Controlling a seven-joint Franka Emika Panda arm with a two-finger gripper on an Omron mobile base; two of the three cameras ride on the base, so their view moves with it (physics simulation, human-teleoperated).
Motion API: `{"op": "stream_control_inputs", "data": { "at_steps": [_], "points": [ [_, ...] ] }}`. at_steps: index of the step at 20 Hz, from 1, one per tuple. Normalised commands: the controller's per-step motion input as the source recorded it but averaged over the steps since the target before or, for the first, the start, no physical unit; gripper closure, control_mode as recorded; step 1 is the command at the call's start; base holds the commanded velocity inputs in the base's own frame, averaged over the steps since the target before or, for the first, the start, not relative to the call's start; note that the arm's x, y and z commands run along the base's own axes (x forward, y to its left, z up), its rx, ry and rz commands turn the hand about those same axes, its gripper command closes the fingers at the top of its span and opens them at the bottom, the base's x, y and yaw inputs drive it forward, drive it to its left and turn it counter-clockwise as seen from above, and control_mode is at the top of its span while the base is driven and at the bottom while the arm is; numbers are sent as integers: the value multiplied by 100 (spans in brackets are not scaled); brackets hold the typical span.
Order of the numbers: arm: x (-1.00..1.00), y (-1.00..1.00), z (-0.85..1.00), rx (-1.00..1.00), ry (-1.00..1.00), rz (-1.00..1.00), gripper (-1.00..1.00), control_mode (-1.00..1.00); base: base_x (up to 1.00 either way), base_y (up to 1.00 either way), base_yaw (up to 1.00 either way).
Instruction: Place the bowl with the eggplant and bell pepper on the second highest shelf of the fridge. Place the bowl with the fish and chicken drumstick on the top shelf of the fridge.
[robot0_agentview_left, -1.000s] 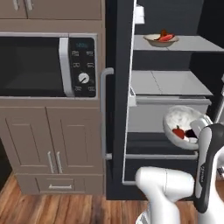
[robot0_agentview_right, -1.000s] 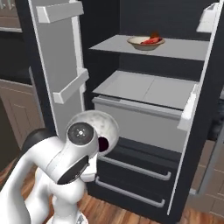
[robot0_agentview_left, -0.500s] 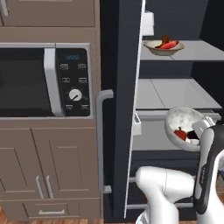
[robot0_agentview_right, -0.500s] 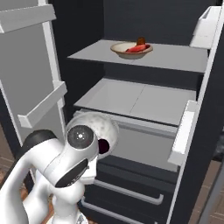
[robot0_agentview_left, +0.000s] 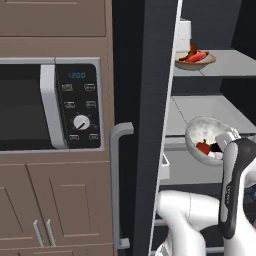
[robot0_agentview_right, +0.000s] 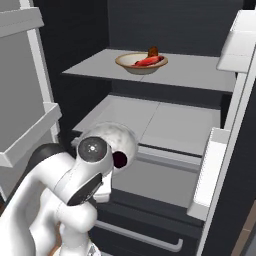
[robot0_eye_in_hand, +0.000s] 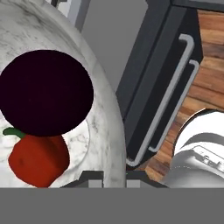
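Marble bowl (robot0_eye_in_hand: 52, 87) with dark eggplant (robot0_eye_in_hand: 46, 92) and red bell pepper (robot0_eye_in_hand: 38, 159) sits in my gripper (robot0_eye_in_hand: 114, 178), fingers clamped on its rim at 3 o'clock. I hold it in front of the open fridge (robot0_agentview_right: 165, 125), below the top shelf (robot0_agentview_right: 200, 70) carrying the tan bowl (robot0_agentview_right: 141, 62).

Microwave (robot0_agentview_left: 50, 106) display (robot0_agentview_left: 76, 75) reads "12:00"; button labels too small.
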Motion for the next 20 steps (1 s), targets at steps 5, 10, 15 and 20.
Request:
{"op": "stream_control_inputs", "data": {
  "at_steps": [5,10,15,20],
  "points": [
    [47,0,89,-6,-16,0,100,-100,0,0,0],
    [76,0,25,-4,0,0,100,-100,0,0,0],
    [88,-5,-24,-2,6,0,100,-100,0,0,0],
    [82,-17,-50,0,5,0,100,-100,0,0,0]
  ]
}}
